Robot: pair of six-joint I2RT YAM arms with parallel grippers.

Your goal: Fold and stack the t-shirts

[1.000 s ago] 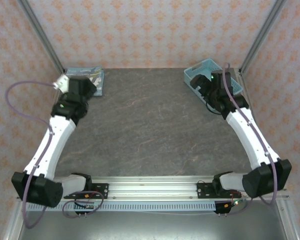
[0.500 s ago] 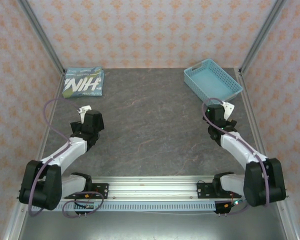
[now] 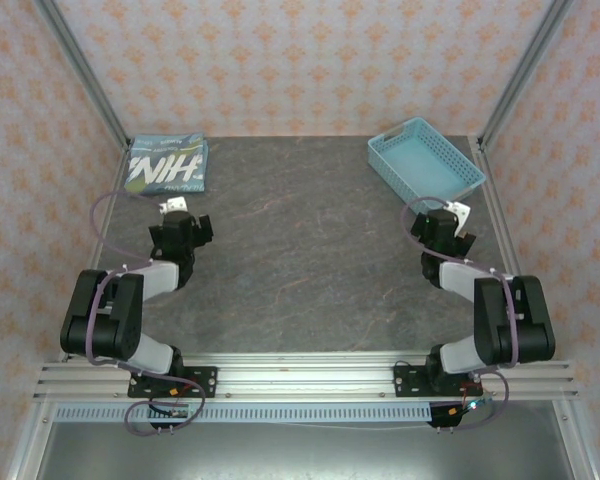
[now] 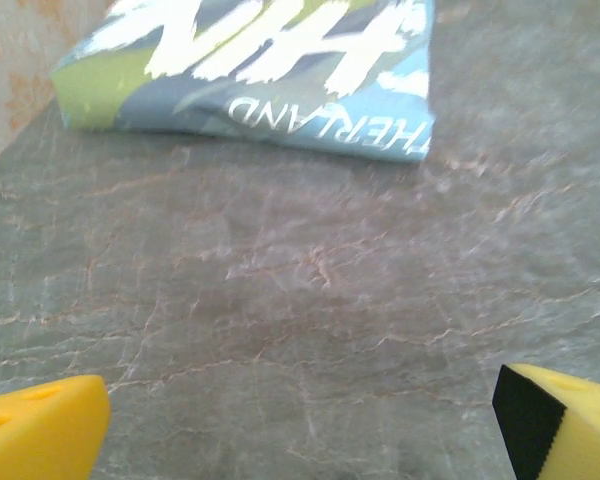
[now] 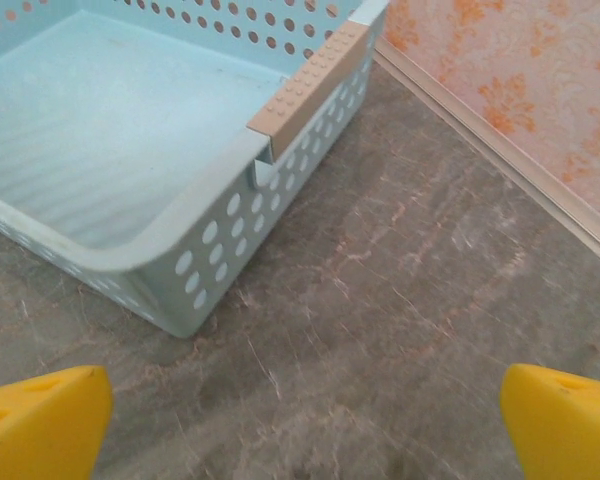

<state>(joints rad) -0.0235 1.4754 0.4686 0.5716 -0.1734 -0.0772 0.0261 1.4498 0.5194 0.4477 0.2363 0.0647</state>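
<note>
**Teal shirts sit stacked at upper left; both pincers wide and empty**

Soft light teal-blue folded t-shirts (image 3: pixel 167 165) with bold white lettering form a small rectangular pile in the upper left corner of the dark grey stone-patterned tabletop (image 3: pixel 300 260), close to the patterned wall. In the left wrist view the pile (image 4: pixel 260 70) lies across the top of the frame, one edge facing the camera.

The left gripper (image 3: pixel 185 224) is at left of centre in the overhead view, below the pile and apart from it. Its yellow fingertips (image 4: pixel 40 425) sit in the bottom corners of its own view, spread as wide as they go with only bare tabletop between them.

The right gripper (image 3: pixel 441 222) is at right of centre, just below a rigid light blue perforated plastic basket (image 3: pixel 425 165) in the upper right. Its jaws are likewise fully spread and hold nothing; the basket's corner (image 5: pixel 220 250) fills the upper left of the right wrist view, clear of the fingers (image 5: pixel 565 420).
</note>
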